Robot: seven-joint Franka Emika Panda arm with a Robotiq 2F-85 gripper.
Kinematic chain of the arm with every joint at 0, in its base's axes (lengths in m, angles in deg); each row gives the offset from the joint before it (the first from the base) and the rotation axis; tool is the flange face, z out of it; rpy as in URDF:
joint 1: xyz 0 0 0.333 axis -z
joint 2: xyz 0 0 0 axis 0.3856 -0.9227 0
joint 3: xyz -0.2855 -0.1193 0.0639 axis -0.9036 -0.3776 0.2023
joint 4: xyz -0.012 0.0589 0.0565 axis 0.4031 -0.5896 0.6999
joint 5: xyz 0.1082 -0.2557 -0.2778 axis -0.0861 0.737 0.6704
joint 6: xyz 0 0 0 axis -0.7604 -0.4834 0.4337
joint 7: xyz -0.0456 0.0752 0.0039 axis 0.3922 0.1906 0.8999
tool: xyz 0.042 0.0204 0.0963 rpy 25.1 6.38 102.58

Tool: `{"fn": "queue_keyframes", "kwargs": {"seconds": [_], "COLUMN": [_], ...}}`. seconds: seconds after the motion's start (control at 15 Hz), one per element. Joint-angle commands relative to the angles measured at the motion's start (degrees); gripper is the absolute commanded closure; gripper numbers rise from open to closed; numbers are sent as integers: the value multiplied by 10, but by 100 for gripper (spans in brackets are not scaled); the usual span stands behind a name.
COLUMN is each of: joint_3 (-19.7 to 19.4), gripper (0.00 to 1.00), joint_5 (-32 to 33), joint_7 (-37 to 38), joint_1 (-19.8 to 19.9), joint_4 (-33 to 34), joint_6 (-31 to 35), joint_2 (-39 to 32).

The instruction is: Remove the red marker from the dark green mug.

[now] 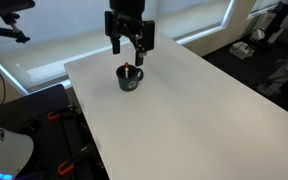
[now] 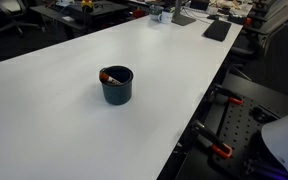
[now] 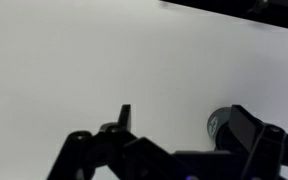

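Note:
The dark green mug (image 1: 130, 79) stands upright on the white table (image 1: 204, 110), toward its far end. It also shows in an exterior view (image 2: 116, 87) and partly in the wrist view (image 3: 215, 124), behind the right finger. The red marker (image 1: 126, 69) leans inside the mug, and its end rests at the rim (image 2: 105, 75). My gripper (image 1: 130, 50) hangs high above the mug, open and empty, with its fingers spread. In the wrist view the gripper (image 3: 184, 125) is open over bare table, with the mug beside the right finger.
The white table (image 2: 54, 70) is long, with edges close to the mug on two sides. Black clamps and a stand (image 2: 224, 130) sit off the table's side. Office chairs and desks (image 2: 44, 15) are beyond the table. A dark pad (image 2: 217, 30) lies at the far end.

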Motion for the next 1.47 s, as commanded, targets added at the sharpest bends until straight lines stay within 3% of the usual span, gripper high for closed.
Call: {"fn": "queue_keyframes", "kwargs": {"seconds": [0.0, 0.47, 0.73, 0.8, 1.4], "joint_3": [-6, 10, 39, 30, 31], "gripper": [0, 0, 0, 0, 0], "joint_5": [-7, -15, -13, -6, -3], "joint_7": [-18, -70, -113, -89, -98], "joint_1": [-2, -18, -37, -26, -24], "joint_4": [19, 120, 174, 136, 155], "joint_6": [2, -17, -31, -5, -9], "joint_2": [-24, -125, -186, -154, -177]}}
